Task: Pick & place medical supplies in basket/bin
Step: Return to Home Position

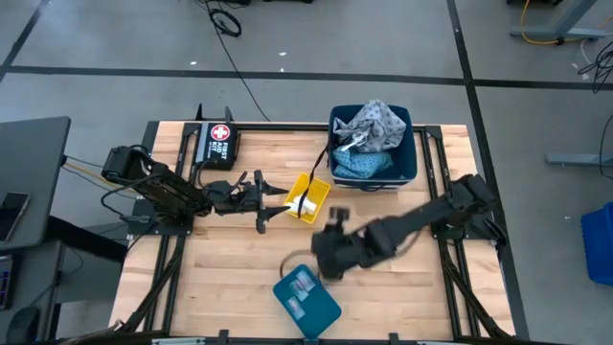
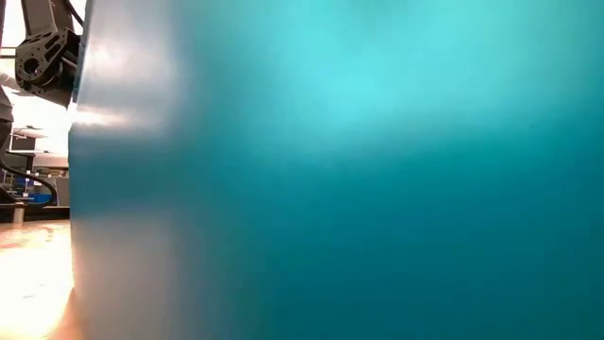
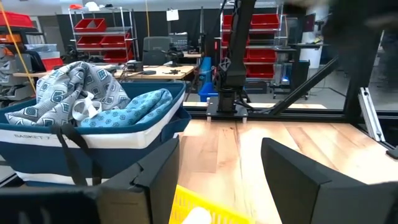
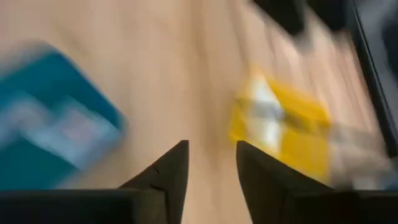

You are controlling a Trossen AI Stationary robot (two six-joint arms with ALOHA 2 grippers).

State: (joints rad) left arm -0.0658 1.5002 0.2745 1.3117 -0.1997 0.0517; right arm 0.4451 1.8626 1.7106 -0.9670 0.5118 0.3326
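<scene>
On the surface, right side: blue-and-white basket holds crumpled grey-blue pad and blue pad, soft patterned cloth. Yellow bin, centre: white roll. Teal bin: clear packets. Left gripper fingers wide, empty; right gripper fingers narrowly apart, empty.

red shelving, grey taped floor
</scene>
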